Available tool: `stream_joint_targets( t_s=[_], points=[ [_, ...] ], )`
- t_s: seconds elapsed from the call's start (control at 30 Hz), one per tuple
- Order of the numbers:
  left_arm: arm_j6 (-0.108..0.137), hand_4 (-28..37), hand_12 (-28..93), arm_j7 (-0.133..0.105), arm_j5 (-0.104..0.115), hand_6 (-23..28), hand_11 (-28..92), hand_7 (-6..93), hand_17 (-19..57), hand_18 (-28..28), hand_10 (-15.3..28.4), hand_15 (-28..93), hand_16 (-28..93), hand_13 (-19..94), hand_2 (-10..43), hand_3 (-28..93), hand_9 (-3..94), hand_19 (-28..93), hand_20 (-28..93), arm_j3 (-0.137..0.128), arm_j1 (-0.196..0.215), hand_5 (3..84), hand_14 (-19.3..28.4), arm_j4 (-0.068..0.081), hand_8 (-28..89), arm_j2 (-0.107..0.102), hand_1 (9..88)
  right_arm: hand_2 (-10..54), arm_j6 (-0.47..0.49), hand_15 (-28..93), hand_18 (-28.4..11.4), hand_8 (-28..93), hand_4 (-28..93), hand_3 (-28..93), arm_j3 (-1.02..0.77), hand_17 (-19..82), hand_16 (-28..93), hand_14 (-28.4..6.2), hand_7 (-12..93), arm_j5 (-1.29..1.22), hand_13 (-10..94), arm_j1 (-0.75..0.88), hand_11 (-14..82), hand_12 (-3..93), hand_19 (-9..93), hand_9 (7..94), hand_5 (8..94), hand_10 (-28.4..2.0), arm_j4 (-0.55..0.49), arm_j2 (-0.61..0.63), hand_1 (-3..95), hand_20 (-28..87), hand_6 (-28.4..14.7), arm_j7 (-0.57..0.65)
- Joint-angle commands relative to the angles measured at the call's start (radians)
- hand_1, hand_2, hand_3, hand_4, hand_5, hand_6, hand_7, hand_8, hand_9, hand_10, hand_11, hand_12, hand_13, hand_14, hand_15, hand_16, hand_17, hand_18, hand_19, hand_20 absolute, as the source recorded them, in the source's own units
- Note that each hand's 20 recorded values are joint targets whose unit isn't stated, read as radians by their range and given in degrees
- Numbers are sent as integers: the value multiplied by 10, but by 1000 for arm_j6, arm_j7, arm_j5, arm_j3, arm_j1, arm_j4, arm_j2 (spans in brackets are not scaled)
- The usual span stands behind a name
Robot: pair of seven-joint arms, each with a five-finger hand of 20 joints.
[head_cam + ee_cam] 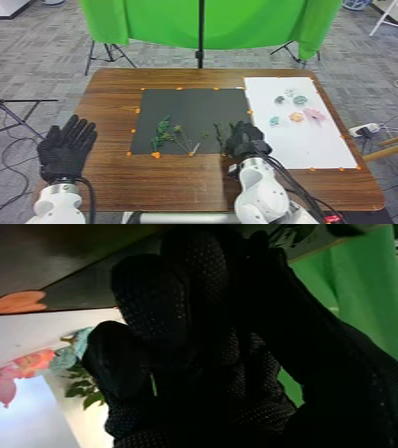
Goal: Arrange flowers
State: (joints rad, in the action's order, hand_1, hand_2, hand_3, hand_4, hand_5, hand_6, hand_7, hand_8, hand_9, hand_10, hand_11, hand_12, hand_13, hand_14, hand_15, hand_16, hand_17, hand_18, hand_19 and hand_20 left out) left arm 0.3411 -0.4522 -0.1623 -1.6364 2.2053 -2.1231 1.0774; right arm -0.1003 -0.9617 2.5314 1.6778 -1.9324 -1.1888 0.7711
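- Two black-gloved hands appear at the wooden table, on which a black mat lies beside a white sheet.
- Right hand: positioned over the near right part of the black mat, beside the white sheet. It is mostly closed; whether it has hold of a stem cannot be told.
- Slender green stems: on the black mat, immediately to the left of the right hand. Whether they touch the glove cannot be told.
- Dark leaves: in the right wrist view, close to the far end of the right hand.
- Leafy green stem: on the mat's left part, well apart from the right hand. A budded stem lies between the two.
- Flower heads: a pink flower, an orange flower and a light teal flower form a loose row on the white sheet, to the right of the right hand and farther forward. Beyond them sits a grey-green flower.
- Left hand: at the table's left side, apart from the mat, with fingers extended and nothing in its hold.
- Background: green cloth hangs beyond the table's far edge.
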Motion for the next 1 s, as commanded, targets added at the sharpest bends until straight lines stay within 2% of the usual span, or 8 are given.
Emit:
stream_joint_targets(
  t_s=[0.03, 0.13, 0.23, 0.53, 0.7, 0.8, 0.93, 1.0],
  points=[
    [-2, -283, 86, 16, 3, 114, 198, 91, -55, 146, 162, 316, -65, 303, 100, 804, 403, 350, 122, 15, 4, 492, 167, 8, -90, 3, 265, -95, -8, 495, -255, 132, -247, 787, -5, 506, 405, -67, 425, 29, 842, 13, 91, 366, 932, 907, 773, -127, 43, -19, 542, 528, -31, 14],
    [3, -283, 86, 8, 3, 115, 198, 92, -55, 146, 162, 317, -65, 303, 100, 805, 403, 351, 122, 8, 14, 493, 166, 4, -90, 1, 265, -95, -8, 495, -254, 137, -241, 779, -15, 506, 387, -70, 417, 17, 842, 20, 81, 333, 932, 895, 777, -135, 27, -12, 522, 526, -33, 23],
    [14, -283, 86, 1, -3, 114, 199, 91, -55, 146, 162, 317, -65, 303, 100, 805, 403, 351, 122, 5, 17, 490, 167, 0, -91, 0, 265, -95, -10, 478, -253, 137, -252, 767, -18, 506, 352, -83, 389, 37, 847, 19, 130, 279, 932, 870, 780, -149, 21, -2, 501, 521, -42, 20],
    [11, -283, 88, -2, -5, 112, 205, 96, -56, 146, 161, 320, -67, 302, 99, 808, 400, 353, 121, 2, 23, 469, 166, -2, -91, -1, 264, -95, -28, 483, -256, 120, -258, 755, -20, 504, 287, -92, 344, 45, 845, 37, 192, 197, 932, 846, 775, -167, -14, 15, 471, 511, -50, 7],
    [7, -283, 87, 3, 6, 113, 205, 97, -55, 146, 162, 319, -67, 302, 100, 808, 399, 353, 120, 6, 19, 472, 166, 1, -91, 3, 264, -95, -24, 480, -258, 92, -251, 768, -27, 503, 284, -96, 283, 25, 844, 43, 193, 184, 932, 845, 789, -173, -23, 18, 429, 511, -55, 10],
    [8, -283, 87, 5, -1, 113, 205, 97, -55, 146, 162, 319, -67, 302, 100, 808, 399, 353, 120, 4, 20, 473, 165, 2, -91, 4, 263, -95, -28, 478, -260, 48, -247, 787, -27, 502, 282, -98, 231, 16, 844, 42, 188, 181, 932, 845, 792, -176, -28, 16, 398, 511, -55, 9],
    [5, -283, 88, 2, 15, 114, 205, 97, -56, 146, 162, 319, -67, 302, 100, 808, 399, 354, 120, 5, 20, 475, 166, 1, -91, 4, 264, -95, -34, 473, -261, -29, -241, 798, -21, 502, 280, -99, 192, 6, 849, 36, 184, 180, 932, 852, 795, -179, -27, 9, 379, 509, -54, 1],
    [3, -283, 88, 7, 9, 114, 205, 98, -56, 146, 162, 319, -67, 302, 100, 808, 400, 353, 120, 8, 15, 478, 166, 4, -91, 5, 264, -95, -44, 471, -261, -40, -238, 799, -20, 502, 280, -98, 188, -1, 852, 35, 183, 180, 932, 856, 797, -178, -28, 7, 375, 509, -54, -4]
  ],
)
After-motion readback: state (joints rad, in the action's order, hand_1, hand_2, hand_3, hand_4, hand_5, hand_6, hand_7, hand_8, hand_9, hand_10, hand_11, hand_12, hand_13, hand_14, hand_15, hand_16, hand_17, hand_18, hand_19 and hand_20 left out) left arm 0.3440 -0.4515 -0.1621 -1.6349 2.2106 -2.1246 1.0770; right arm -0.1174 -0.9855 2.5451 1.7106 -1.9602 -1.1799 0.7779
